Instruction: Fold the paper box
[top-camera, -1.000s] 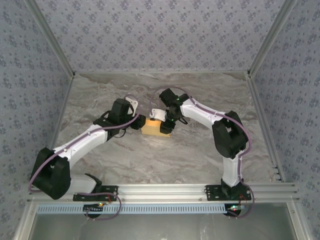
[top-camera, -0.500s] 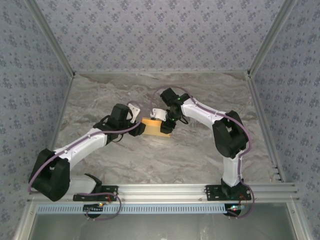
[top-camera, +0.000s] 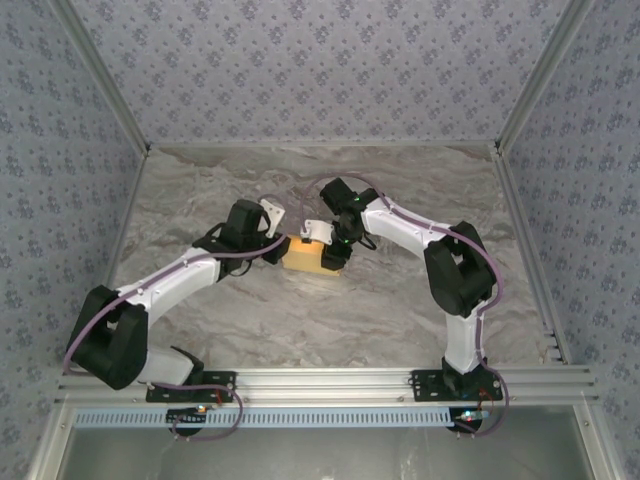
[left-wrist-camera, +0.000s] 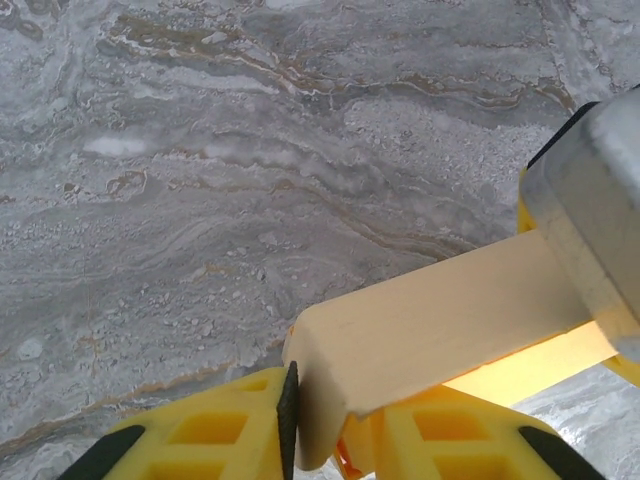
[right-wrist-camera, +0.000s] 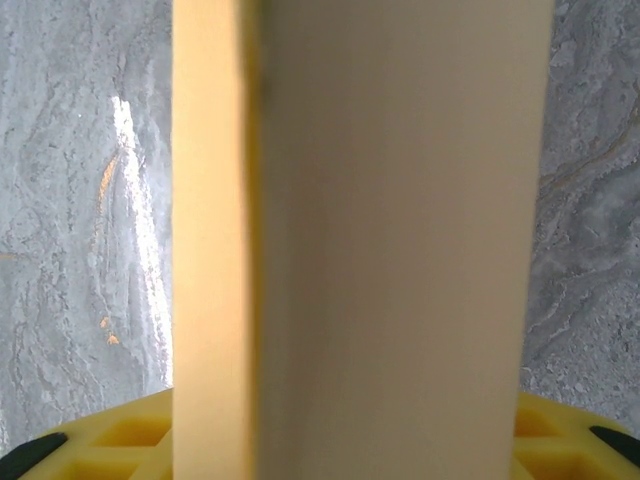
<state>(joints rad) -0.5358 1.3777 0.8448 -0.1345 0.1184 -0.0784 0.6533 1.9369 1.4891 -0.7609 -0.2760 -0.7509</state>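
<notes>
Centrally on the marbled grey bench (top-camera: 300, 330), the left arm (top-camera: 165, 285) and the right arm (top-camera: 410, 232) reach inward from either side and meet near the middle. Between them is the paper box (top-camera: 310, 257), a tan-yellow folded block low over the bench; whether it touches the surface I cannot tell. The right claw (top-camera: 335, 250) grasps its right end, the cardboard rising between its yellow fingers (right-wrist-camera: 120, 440). The left claw (top-camera: 283, 240) is clenched on the opposite end, one black pad (left-wrist-camera: 290, 405) pressed against the cardboard.

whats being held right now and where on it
The paper box: the right gripper clamps across its width, the left gripper pinches a corner at the opposite end.
</notes>
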